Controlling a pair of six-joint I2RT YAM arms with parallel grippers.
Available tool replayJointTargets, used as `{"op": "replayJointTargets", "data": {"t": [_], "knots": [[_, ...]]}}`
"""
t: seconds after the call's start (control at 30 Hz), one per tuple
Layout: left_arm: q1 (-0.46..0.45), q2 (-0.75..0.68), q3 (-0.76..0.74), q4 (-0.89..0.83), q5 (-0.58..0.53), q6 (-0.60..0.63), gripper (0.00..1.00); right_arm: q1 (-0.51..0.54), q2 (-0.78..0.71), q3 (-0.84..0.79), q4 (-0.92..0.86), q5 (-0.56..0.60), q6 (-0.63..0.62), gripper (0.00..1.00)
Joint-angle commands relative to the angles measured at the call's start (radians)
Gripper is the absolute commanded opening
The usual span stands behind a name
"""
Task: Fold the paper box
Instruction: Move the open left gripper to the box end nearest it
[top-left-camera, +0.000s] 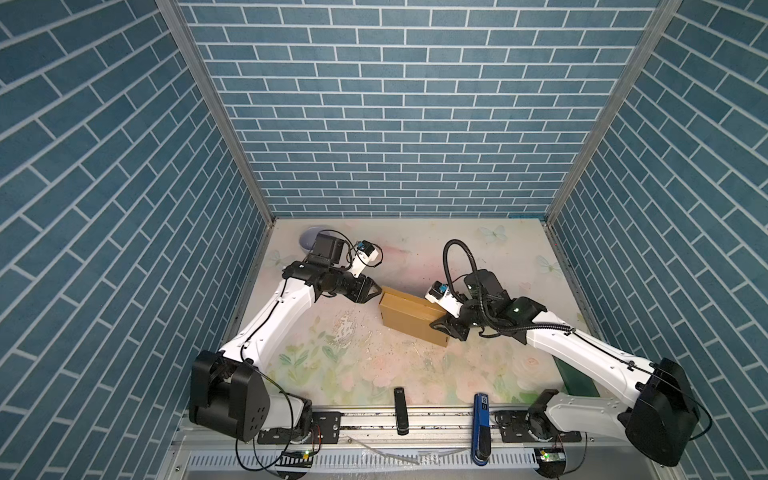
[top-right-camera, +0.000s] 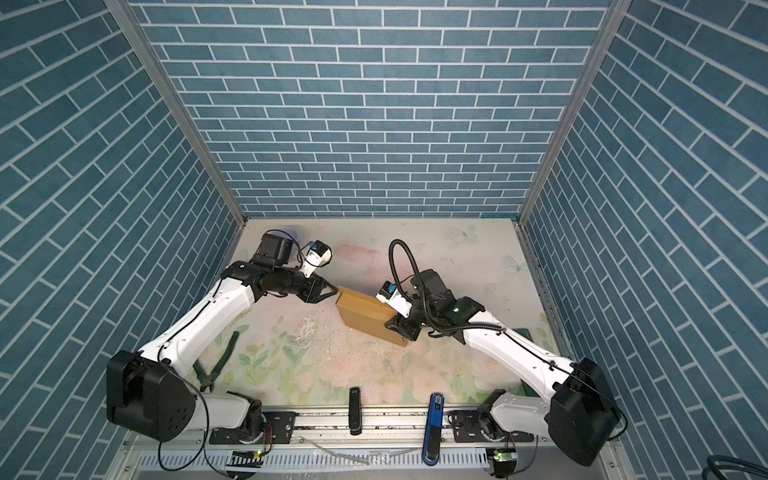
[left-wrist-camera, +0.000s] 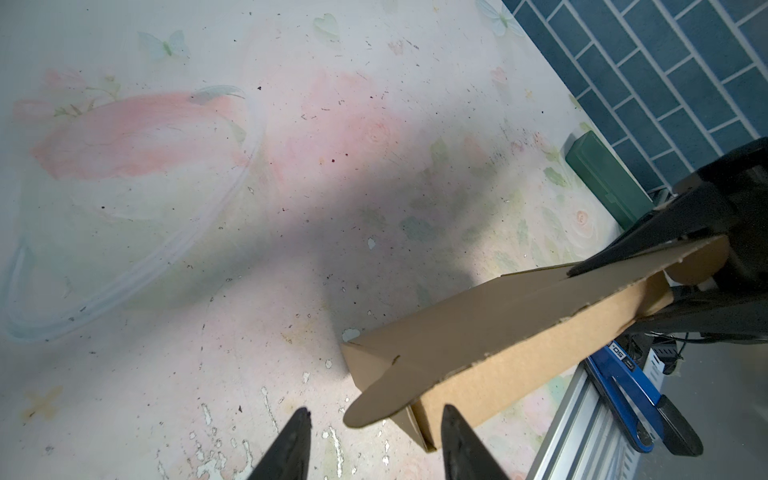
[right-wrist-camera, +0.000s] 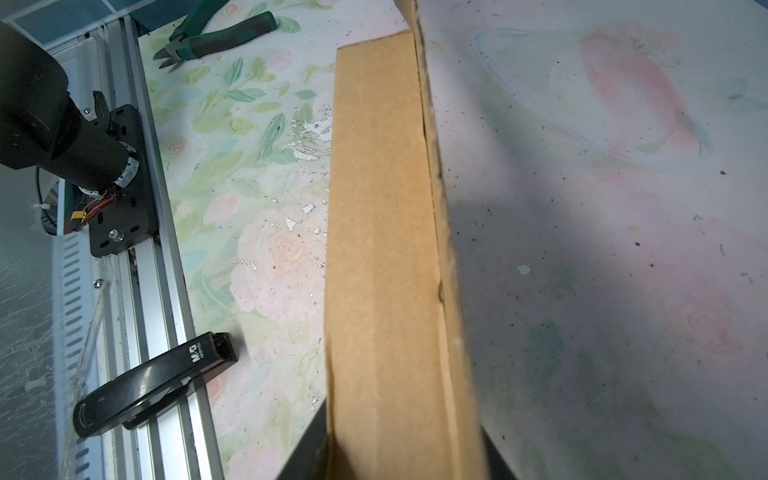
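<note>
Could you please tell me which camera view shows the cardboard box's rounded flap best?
The left wrist view: the box's rounded flap shows close up, by the left gripper. Both top views show the box small, its flap hardly visible. The right wrist view shows only the box's long side.

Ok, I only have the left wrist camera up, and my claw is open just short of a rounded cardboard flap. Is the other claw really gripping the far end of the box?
Observer: Yes. In the right wrist view the paper box fills the gap between the right claw's fingers.
Operator: Anything lying behind me, out of frame?
Observer: Green-handled cutters lie on the table beside the left arm's base.
Operator: And the front rail?
Observer: A black stapler lies across it, near the middle.
</note>
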Motion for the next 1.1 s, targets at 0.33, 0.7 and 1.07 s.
{"op": "replayJointTargets", "data": {"t": [0.33, 0.7, 1.07], "knots": [[-0.053, 0.016, 0.016, 0.029, 0.028, -0.016, 0.44, 0.008, -0.022, 0.028, 0.032, -0.014, 0.016, 0.26], [-0.067, -0.012, 0.008, 0.015, 0.003, -0.02, 0.33, 0.009, -0.013, 0.028, 0.032, 0.012, 0.017, 0.25], [-0.067, -0.044, -0.001, 0.024, 0.009, -0.034, 0.29, 0.008, -0.011, 0.031, 0.018, 0.043, 0.016, 0.24]]}}
